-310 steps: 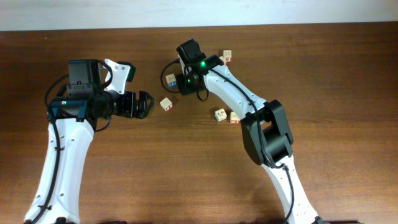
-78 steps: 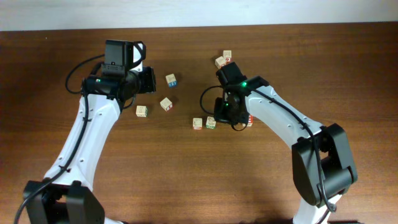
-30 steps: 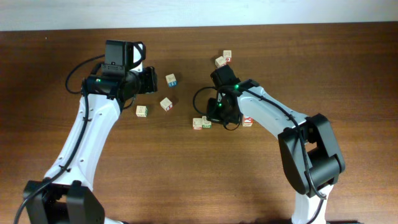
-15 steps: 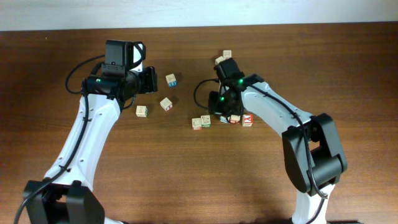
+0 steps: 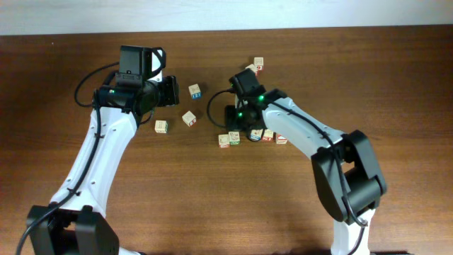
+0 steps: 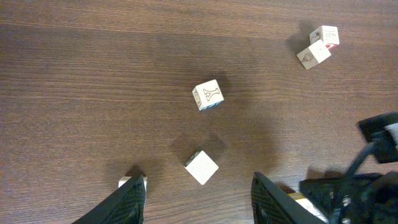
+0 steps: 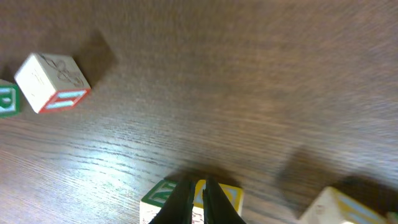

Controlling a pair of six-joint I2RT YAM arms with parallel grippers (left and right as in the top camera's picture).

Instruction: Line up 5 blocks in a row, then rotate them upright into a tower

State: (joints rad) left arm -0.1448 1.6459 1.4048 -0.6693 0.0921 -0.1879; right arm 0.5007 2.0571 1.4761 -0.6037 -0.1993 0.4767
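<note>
Right arm has swung left vs. half a sec ago. The right claw (image 5: pixel 238 119) now sits over the left part of the row of blocks (image 5: pixel 224 140) mid-tabletop, and the row's right end shows less. Left arm hasn't budged.

Right claw: fingers together, nothing btwn them. In the wrist view its tips (image 7: pixel 198 186) are right at the top of a green-and-yellow block (image 7: pixel 155 198); can't tell if touching. Same view: a red-bordered block (image 7: pixel 53 81) lies well apart towards upper left, w/ a green-marked one (image 7: pixel 5 101) just beside it at the frame edge. Another pale block (image 7: pixel 339 208) sits at lower right, blurred.

Left claw (image 5: pixel 172 92): fingers apart, holding nothing, towards the far-left part of the tabletop. From its wrist cam the claw (image 6: pixel 199 202) frames a plain-topped block (image 6: pixel 201 167), not gripped. A blue-edged block (image 6: pixel 207 95) lies beyond that, and a third block (image 6: pixel 132 182) peeks out by the left finger.

Overhead:
- The blue-edged block (image 5: pixel 195 91) is just right of the left claw.
- The plain-topped block (image 5: pixel 189 118) is nearer the front.
- The third block (image 5: pixel 161 126) is left of that.
- A pair of blocks (image 5: pixel 258 64) is close to the far edge, touching or nearly so.
- A red-marked block (image 5: pixel 281 137) ends the row on the right.
</note>
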